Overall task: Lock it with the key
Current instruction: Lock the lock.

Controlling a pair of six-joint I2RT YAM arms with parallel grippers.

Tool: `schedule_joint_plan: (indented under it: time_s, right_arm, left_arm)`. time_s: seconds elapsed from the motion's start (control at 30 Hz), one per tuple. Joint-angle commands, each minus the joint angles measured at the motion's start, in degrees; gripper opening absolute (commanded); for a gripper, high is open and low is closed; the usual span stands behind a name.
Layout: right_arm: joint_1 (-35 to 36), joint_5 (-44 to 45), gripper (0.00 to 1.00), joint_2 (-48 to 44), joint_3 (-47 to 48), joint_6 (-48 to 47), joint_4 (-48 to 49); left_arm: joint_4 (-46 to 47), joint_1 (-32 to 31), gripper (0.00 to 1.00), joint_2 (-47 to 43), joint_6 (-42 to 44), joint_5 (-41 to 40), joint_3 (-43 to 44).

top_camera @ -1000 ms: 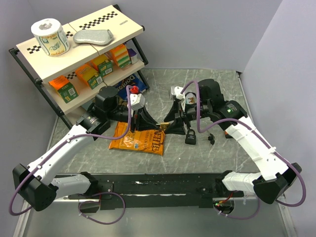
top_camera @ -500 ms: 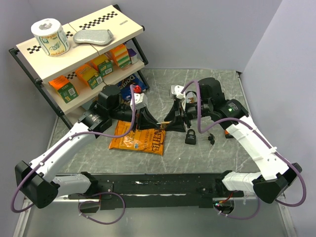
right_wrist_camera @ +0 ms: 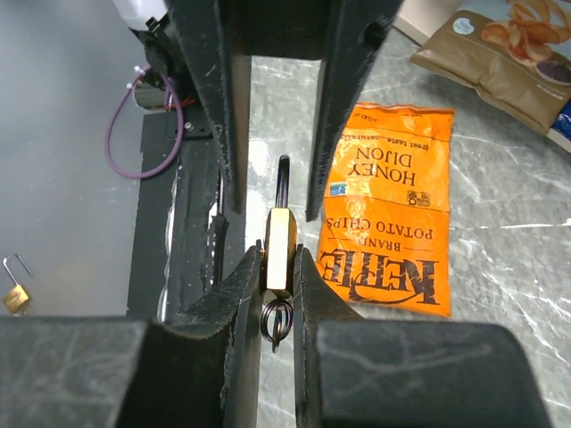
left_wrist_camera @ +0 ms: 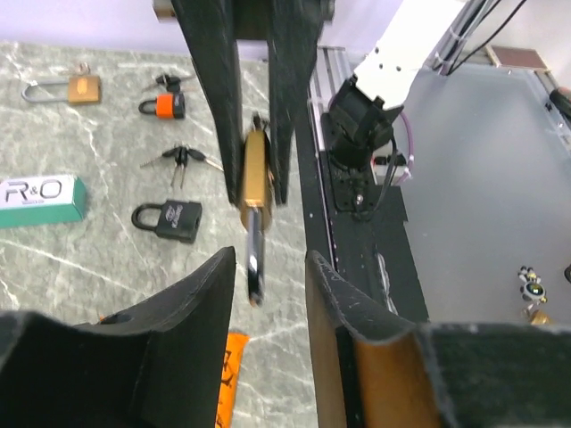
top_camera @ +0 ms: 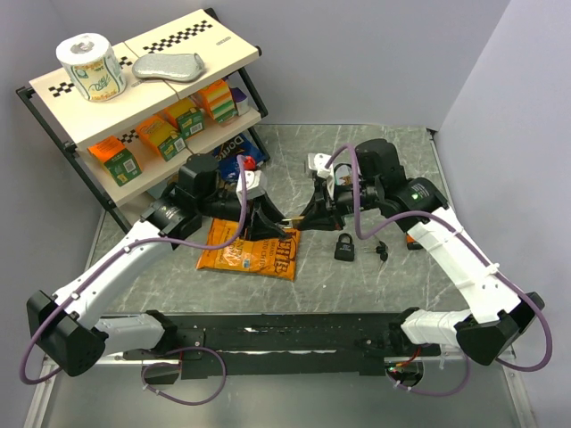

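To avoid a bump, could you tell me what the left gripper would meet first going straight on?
Likely the padlock held by the right gripper; its shackle points at the left gripper, depth unclear.

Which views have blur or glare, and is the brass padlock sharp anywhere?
Left wrist: brass padlock smeared, looks like motion blur; black padlock is sharper. Right wrist: brass padlock crisp in the right gripper, chip bag print readable, foreground soft. Top: even light, no blur, no strong glare.
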Motion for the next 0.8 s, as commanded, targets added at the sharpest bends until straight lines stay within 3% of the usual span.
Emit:
schedule_joint_plan:
  time_s: [0.0,0.33,0.47,0.77]
  right_arm:
    - [-1.00,-2.05,0.00,-1.94,0.71,2.13,3.79]
    - [-0.83,-3.63,0.00,-2.47,0.00,2.22,3.79]
    - [-0.74,-4.07,0.00,-2.30,0.18,3.36,4.58]
    - [1.20,-5.48,0.00,-0.89,-2.28,8.20,11.43]
  left_arm:
    - [-3.40,-0.05,0.41,-2.00,4.59,-0.45,0.43]
    - [-0.32,-0.05,0.21,-2.26,2.66,-1.24,-0.54]
    - [1.34,-0.13,0.01,-2.18,1.69,-1.06,-0.89]
    - [10.74,-3.47,0.01,0.37,-4.46,-2.38,-0.81]
